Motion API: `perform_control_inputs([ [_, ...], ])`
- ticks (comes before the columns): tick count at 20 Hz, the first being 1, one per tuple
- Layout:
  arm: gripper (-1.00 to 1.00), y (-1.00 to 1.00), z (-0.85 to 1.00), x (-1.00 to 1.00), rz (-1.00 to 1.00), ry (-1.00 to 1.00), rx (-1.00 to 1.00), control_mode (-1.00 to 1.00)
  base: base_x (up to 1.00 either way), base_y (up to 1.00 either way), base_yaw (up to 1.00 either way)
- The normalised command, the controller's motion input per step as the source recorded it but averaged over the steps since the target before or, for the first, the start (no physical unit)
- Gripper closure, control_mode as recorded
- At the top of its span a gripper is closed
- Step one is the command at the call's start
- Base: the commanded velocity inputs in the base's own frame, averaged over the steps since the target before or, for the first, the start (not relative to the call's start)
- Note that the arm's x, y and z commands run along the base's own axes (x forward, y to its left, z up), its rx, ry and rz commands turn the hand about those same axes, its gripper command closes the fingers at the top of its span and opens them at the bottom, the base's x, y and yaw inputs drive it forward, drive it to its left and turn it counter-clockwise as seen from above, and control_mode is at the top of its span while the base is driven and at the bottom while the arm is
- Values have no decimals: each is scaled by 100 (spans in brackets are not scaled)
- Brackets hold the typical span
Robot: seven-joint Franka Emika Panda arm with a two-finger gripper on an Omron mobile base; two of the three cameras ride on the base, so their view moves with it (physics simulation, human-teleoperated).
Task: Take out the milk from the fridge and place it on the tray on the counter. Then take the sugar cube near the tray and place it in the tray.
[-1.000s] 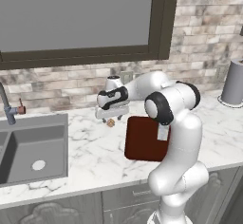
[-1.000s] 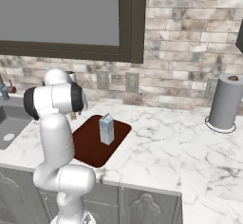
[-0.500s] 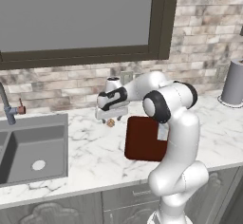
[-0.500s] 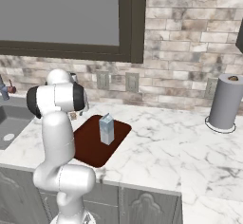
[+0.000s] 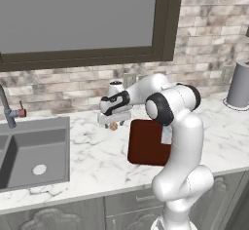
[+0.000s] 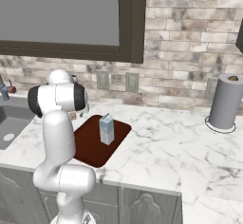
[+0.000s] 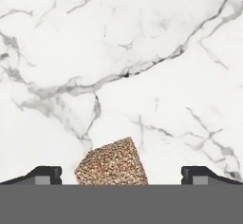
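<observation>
One milk (image 6: 107,128) carton stands upright in one dark red tray (image 6: 90,144) on the white counter (image 6: 161,142). One tiny brown sugar cube (image 7: 112,163) lies on the counter just beside the tray, on its sink (image 5: 30,148) side. The end effector (image 7: 121,175) is low over the cube with its two fingers spread wide, one on each side, not touching it. One grey roll (image 6: 226,101) stands far off by the wall.

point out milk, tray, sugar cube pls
milk (image 6: 107,129): right base view, front face of the carton standing in the tray.
tray (image 5: 144,146): left base view, bare middle of its floor.
sugar cube (image 7: 113,163): hand view, centre of the speckled top face, on the counter.
</observation>
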Motion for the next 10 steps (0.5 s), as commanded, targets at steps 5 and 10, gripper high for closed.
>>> perform_control_inputs([
  [5,100,0,-15,0,0,0,0,-100,0,0,0],
  [10,100,0,-12,0,0,0,0,-100,0,0,0],
])
